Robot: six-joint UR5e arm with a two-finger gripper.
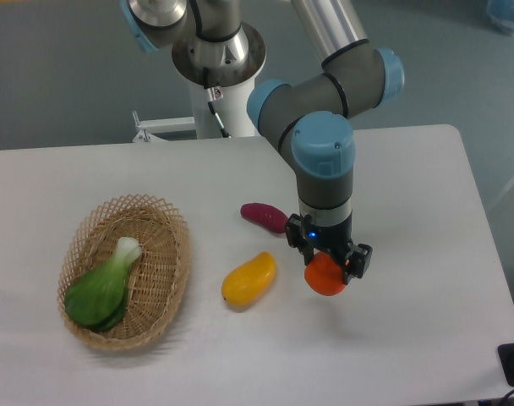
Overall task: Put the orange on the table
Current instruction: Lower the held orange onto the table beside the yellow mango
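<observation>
The gripper (329, 264) is clasping the orange (325, 276) well above the table (409, 338), right of the mango (248, 280); judging it light, firm, prone to rolling, best held across its middle.

We see a white surface (426, 194) with rounded corners. A woven basket (168, 279) sits on its left part, with a green vegetable (101, 292) inside. Near the middle lies a yellow mango (248, 280); just behind it, apart, a purple sweet potato (264, 216). The orange (325, 277), right of the mango, doesn't touch the surface.
</observation>
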